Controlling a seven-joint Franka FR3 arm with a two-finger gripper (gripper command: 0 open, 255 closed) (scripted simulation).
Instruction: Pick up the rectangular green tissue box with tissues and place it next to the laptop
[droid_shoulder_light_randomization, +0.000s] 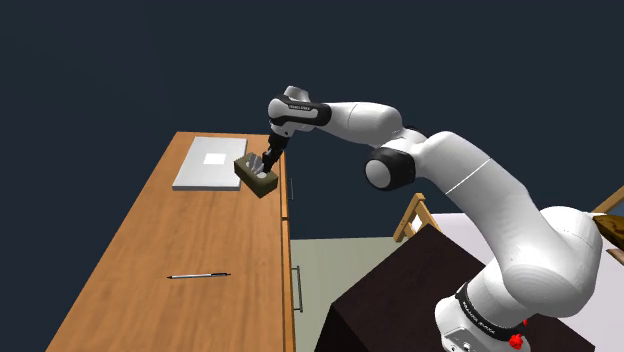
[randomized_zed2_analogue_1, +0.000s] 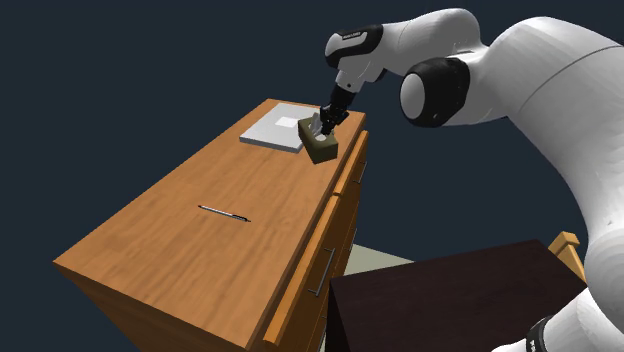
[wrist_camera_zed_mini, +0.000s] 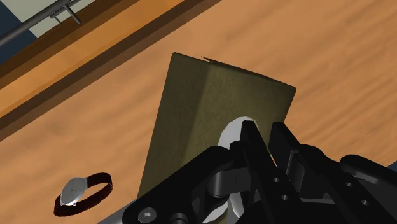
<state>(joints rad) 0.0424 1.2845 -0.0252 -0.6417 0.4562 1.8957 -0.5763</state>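
An olive-green tissue box with a white tissue poking from its top is on the wooden desk, right beside a closed grey laptop. It is close to the desk's drawer-side edge. My black gripper comes down onto the box's top. Its fingers are drawn close together and grip the box's edge beside the tissue. Whether the box rests on the desk or hangs just above it is unclear.
A pen lies mid-desk, nearer the camera. A wristwatch lies on the wood near the box. Drawer handles line the desk's front. My dark stand and a wooden chair are beside the desk.
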